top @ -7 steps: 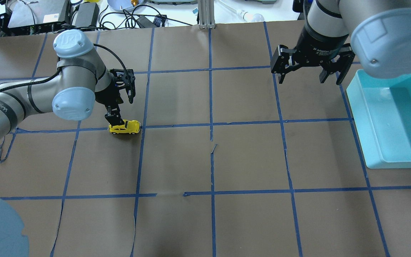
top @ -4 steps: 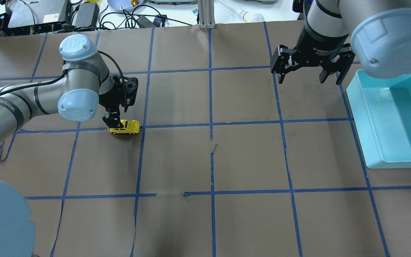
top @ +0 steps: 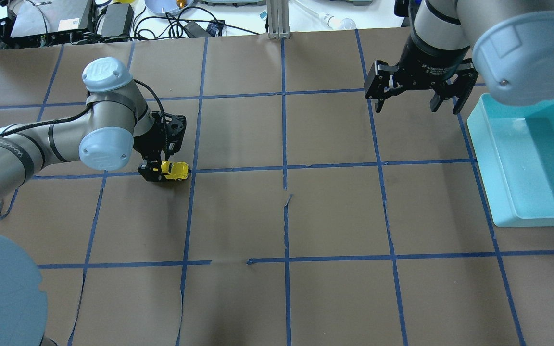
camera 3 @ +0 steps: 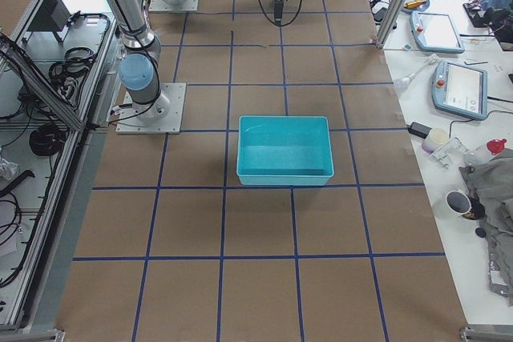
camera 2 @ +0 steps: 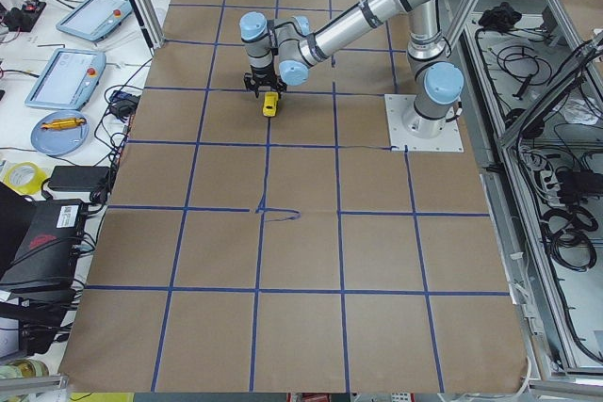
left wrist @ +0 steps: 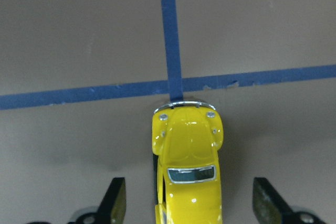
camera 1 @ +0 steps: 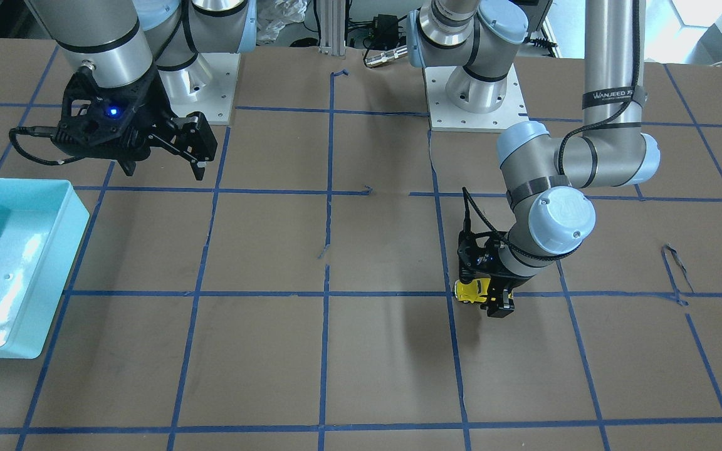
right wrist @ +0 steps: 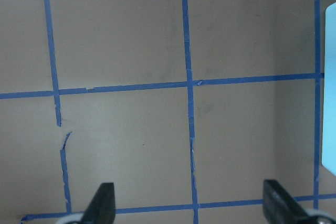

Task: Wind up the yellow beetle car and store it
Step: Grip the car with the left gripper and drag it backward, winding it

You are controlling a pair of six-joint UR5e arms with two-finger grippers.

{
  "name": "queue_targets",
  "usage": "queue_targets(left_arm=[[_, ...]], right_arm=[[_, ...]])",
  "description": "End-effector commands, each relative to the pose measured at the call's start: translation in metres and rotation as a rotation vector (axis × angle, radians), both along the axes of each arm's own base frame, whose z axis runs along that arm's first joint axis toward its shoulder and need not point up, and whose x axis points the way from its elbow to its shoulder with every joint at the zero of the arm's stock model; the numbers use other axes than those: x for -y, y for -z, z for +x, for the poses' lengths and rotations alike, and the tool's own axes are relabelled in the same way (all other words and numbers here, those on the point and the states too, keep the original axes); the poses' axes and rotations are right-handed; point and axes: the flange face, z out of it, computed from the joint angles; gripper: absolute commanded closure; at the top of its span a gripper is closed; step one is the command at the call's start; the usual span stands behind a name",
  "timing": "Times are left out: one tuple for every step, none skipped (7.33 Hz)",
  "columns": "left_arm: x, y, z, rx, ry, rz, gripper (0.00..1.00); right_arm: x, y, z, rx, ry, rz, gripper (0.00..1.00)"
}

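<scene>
The yellow beetle car [top: 176,170] stands on its wheels on the brown paper, at a crossing of blue tape lines. My left gripper [top: 157,169] is low over the car's middle. In the left wrist view the car [left wrist: 189,171] sits between the two fingertips [left wrist: 115,200], which stand wide on either side and do not touch it, so the left gripper [left wrist: 190,203] is open. The car [camera 1: 469,291] also shows in the front view beside the left gripper [camera 1: 494,302]. My right gripper [top: 416,105] hangs open and empty above the table, far to the right.
A turquoise bin [top: 481,168] stands on the right part of the table, empty, close to the right gripper; it also shows in the front view [camera 1: 60,282]. Torn tape ends [top: 286,197] lie flat mid-table. Cables and devices sit beyond the far edge.
My left gripper has come down and shifted over the car's middle, so its fingers now straddle it. The car and the right arm have not moved.
</scene>
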Motion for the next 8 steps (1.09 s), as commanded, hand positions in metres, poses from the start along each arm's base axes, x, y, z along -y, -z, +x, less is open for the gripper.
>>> queue_targets(left_arm=[[-0.0028, 0.0053, 0.0010, 0.003, -0.008, -0.006, 0.29], [-0.0017, 0.0041, 0.0013, 0.004, -0.008, -0.009, 0.37], [-0.0022, 0.0064, 0.0013, 0.004, -0.008, -0.005, 0.39], [-0.0022, 0.0064, 0.0013, 0.004, -0.008, -0.005, 0.50], [-0.0028, 0.0070, 0.0012, 0.004, -0.008, -0.003, 0.55], [-0.0026, 0.0077, 0.0014, 0.005, -0.008, -0.003, 0.58], [-0.0026, 0.0069, 0.0014, 0.005, -0.006, -0.004, 0.59], [-0.0022, 0.0075, 0.0090, 0.005, -0.020, -0.003, 0.60]], right_arm=[[0.0000, 0.0000, -0.0001, -0.001, -0.001, 0.000, 0.00], [0.0000, 0.0000, -0.0001, -0.001, -0.001, 0.000, 0.00], [0.0000, 0.0000, -0.0001, -0.001, -0.001, 0.000, 0.00], [0.0000, 0.0000, -0.0001, -0.001, -0.001, 0.000, 0.00], [0.0000, 0.0000, -0.0001, -0.001, -0.001, 0.000, 0.00], [0.0000, 0.0000, -0.0001, -0.001, -0.001, 0.000, 0.00], [0.0000, 0.0000, -0.0001, -0.001, -0.001, 0.000, 0.00], [0.0000, 0.0000, -0.0001, -0.001, -0.001, 0.000, 0.00]])
